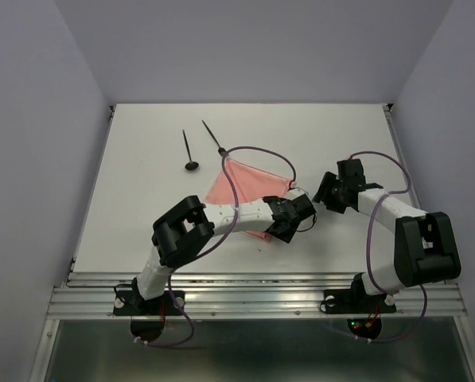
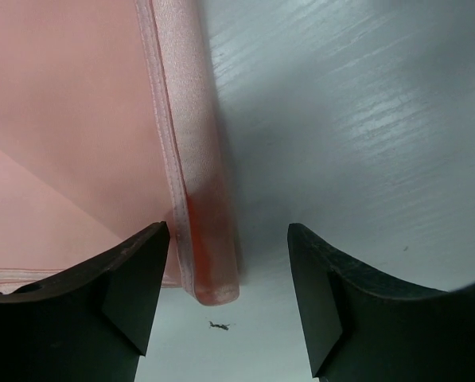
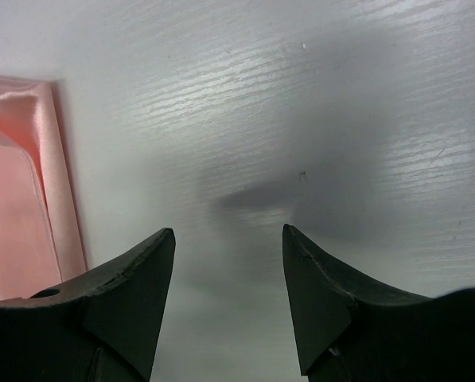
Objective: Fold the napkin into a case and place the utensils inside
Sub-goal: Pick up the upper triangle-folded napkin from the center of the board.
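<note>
Left gripper [image 2: 227, 239]: wide open, holding nothing, with the folded napkin [image 2: 70, 119] corner between its jaws. Right gripper [image 3: 229, 235]: open, empty, over the counter [image 3: 340, 95].

White table [image 1: 142, 199] bears three things — pink napkin [image 1: 249, 181], black spoon [image 1: 188, 150], black fork [image 1: 212, 136].

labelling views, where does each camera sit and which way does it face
top external: high behind the robot, looking down at the table, pink napkin, black fork and spoon; left arm and right arm show whole.
left wrist: on the left arm, looking down past the open left gripper at the napkin's edge.
right wrist: on the right arm, looking down past the open right gripper at table beside the napkin.
shared: both wrist views catch the napkin's edge.
</note>
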Tool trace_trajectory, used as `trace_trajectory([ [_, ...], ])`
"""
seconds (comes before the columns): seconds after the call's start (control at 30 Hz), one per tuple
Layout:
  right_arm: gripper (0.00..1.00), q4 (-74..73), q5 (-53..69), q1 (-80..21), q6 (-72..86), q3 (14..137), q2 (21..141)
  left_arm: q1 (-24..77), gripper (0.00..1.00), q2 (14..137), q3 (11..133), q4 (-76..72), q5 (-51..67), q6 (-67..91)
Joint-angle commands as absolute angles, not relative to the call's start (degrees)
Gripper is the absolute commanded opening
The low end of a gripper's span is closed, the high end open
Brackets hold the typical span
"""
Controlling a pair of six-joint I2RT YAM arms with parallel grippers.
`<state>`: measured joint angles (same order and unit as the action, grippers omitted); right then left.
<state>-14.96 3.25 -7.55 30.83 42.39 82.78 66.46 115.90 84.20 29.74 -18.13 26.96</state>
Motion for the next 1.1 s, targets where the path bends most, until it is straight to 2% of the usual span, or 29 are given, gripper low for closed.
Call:
trace_trajectory([
  [0.0,0.62,-14.0,4.3,-7.3,30.0,44.7,83.3,67.0,0.72,116.5,87.5,32.8,-23.3,27.9],
  [0.27,0.62,-13.8,4.8,-7.3,30.0,44.8,83.8,67.1,0.66,118.0,88.3,33.4,-26.2,28.4],
  [0.4,0.62,-13.9,4.7,-7.3,29.9,44.8,83.7,67.1,0.56,119.4,88.9,33.4,-26.0,28.1],
  [0.57,0.62,-13.9,4.6,-7.3,30.0,44.6,83.5,67.1,0.49,119.9,88.6,32.7,-26.1,28.1],
  [1.07,0.62,-14.3,4.7,-7.3,30.1,44.1,81.8,65.3,0.37,119.4,85.4,30.1,-23.9,26.4],
])
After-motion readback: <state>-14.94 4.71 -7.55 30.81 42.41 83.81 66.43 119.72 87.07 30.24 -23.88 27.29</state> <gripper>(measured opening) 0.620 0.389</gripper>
